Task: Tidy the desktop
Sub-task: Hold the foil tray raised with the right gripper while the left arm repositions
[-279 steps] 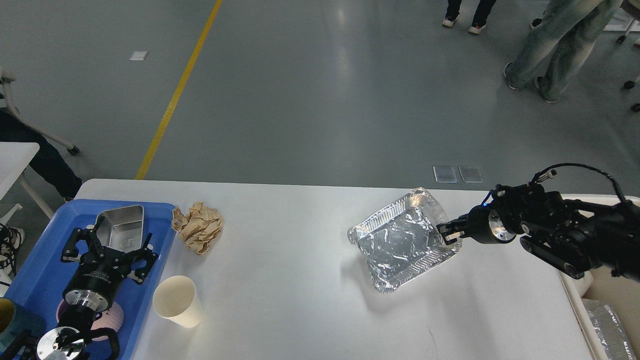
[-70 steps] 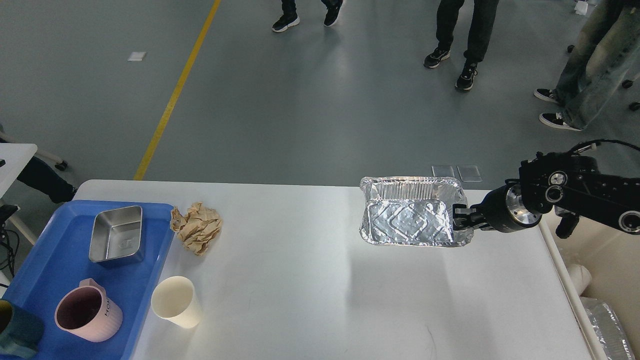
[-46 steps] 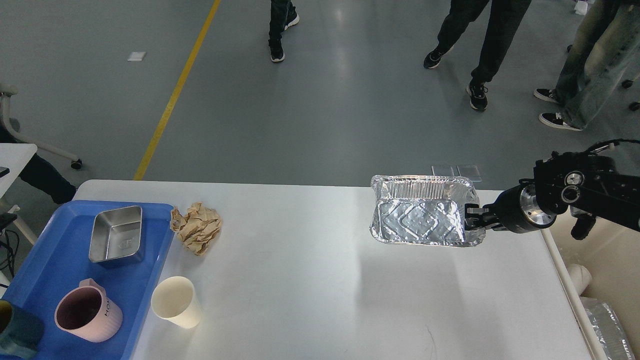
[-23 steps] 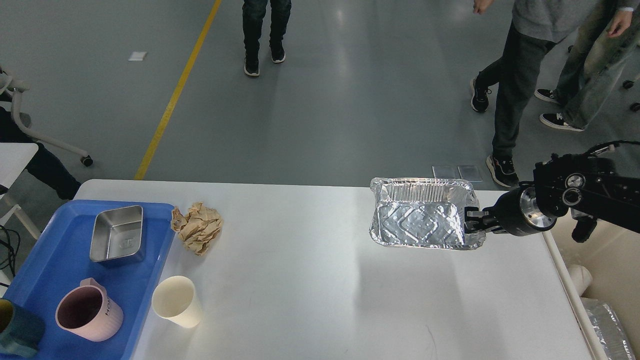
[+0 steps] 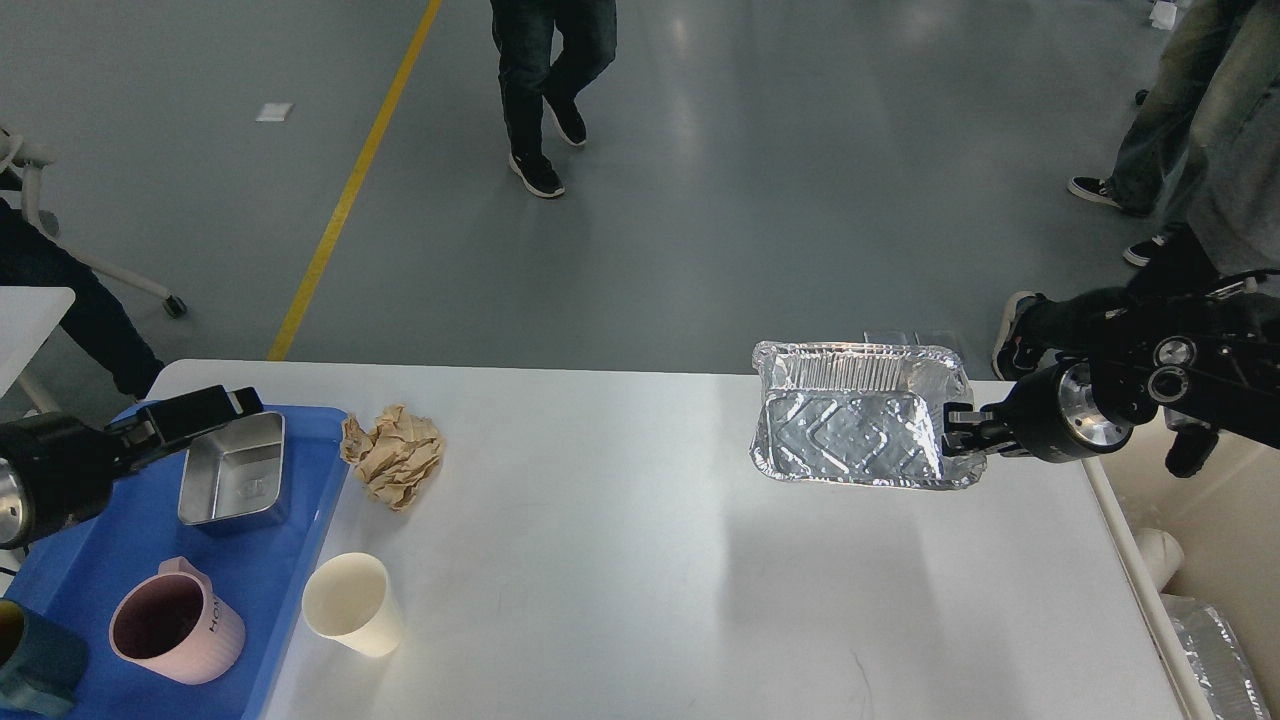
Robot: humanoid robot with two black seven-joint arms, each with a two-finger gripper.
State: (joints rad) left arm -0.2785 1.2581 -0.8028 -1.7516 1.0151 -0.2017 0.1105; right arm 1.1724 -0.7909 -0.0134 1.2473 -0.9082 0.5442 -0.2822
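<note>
The white desktop [image 5: 600, 560] fills the lower view. My right gripper [image 5: 962, 432] is shut on the right rim of a shiny foil tray [image 5: 850, 430] and holds it lifted above the desktop's far right part. My left gripper [image 5: 215, 408] comes in at the far left over the blue tray [image 5: 290, 560]; I cannot tell whether it is open or shut, and it holds nothing visible. A crumpled brown paper ball [image 5: 395, 453] and a cream paper cup [image 5: 352, 603] stand on the desktop's left side.
The blue tray holds a steel box [image 5: 235, 470], a pink mug [image 5: 175, 620] and a dark cup [image 5: 25, 670]. A cream-coloured bin [image 5: 1215, 560] with foil inside stands past the right edge. People walk on the floor behind.
My right gripper has carried the foil tray slightly to the right. My left arm has come into view at the far left over the blue tray.
</note>
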